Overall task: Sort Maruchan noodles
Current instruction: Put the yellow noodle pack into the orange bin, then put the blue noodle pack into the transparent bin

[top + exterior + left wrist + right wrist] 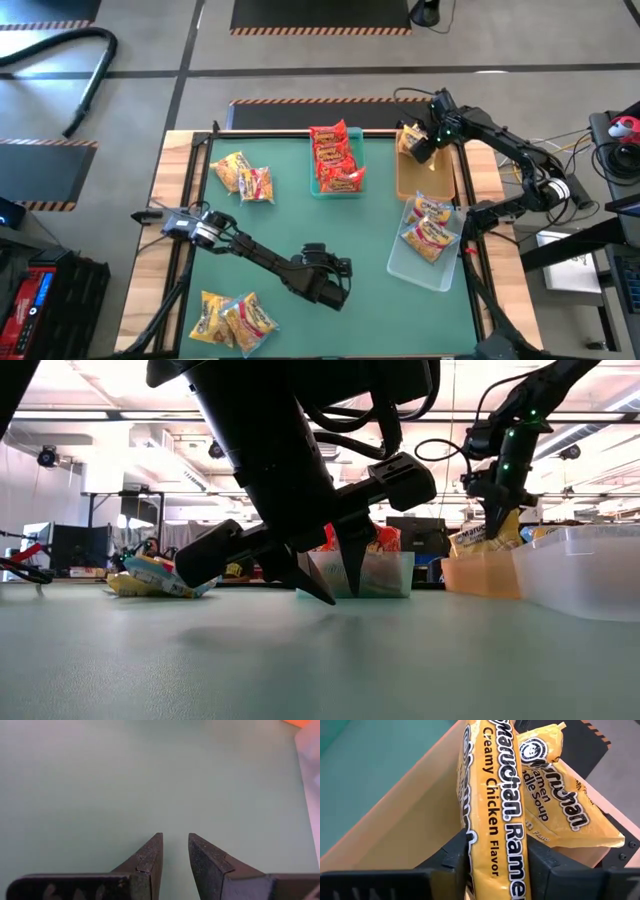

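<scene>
On a green table [300, 225] seen from above, three trays sit along the far and right edges. At twelve o'clock a teal tray [336, 187] holds a stack of red packets [335, 157]. At about two o'clock a tan tray [425, 181] holds a yellow packet [570, 815] lying against its far end. Just nearer, at three to four o'clock, a clear tray [415, 262] holds yellow-white packets [428, 228] with red and blue print.

Over the far end of the tan tray hangs the right gripper [496, 857], its jaws pinching a second yellow packet, the held packet [492, 800], on edge. The print on it reads "Creamy Chicken Flavor". In the low view it hangs over the tan tray; whether it touches the bottom cannot be told.

Two loose groups of packets lie on the bare table. The far pile [245, 176], at ten o'clock, is yellow-white with red and blue print. The near pile [232, 318], at seven o'clock, looks much the same.

Near the table's middle, toward six o'clock, the left gripper [175, 852] hovers just above bare green surface, fingertips pointing down. Its jaws stand slightly apart with a narrow gap, holding nothing. It is well apart from both piles and all trays.
</scene>
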Tool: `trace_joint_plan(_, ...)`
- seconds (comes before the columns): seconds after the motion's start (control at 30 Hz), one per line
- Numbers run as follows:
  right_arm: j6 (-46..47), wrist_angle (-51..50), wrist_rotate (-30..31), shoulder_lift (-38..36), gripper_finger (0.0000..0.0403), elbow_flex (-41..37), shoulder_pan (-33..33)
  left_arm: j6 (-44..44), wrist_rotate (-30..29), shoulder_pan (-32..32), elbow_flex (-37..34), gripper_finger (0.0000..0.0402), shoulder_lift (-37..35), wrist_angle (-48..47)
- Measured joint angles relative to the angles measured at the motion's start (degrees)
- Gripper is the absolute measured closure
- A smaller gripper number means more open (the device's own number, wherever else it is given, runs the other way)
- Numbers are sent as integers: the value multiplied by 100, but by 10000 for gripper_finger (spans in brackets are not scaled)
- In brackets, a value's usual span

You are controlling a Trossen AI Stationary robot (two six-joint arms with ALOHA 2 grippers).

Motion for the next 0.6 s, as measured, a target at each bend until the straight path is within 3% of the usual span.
trace_joint_plan(0.23, 455, 301, 185, -13, 204, 189, -2, 0, 2, 0, 0, 326, 0, 13)
trace_joint_plan(0.4, 1031, 680, 356, -11, 188, 397, 0, 0, 3, 10, 0, 326, 2, 15)
trace_joint_plan(0.5, 1153, 730, 47, -15, 188, 494, 48, 0, 4, 83, 0, 326, 2, -56)
trace_joint_plan(0.6, 1194, 783, -717, -20, 187, 525, 173, -3, 6, 225, 0, 326, 2, -213)
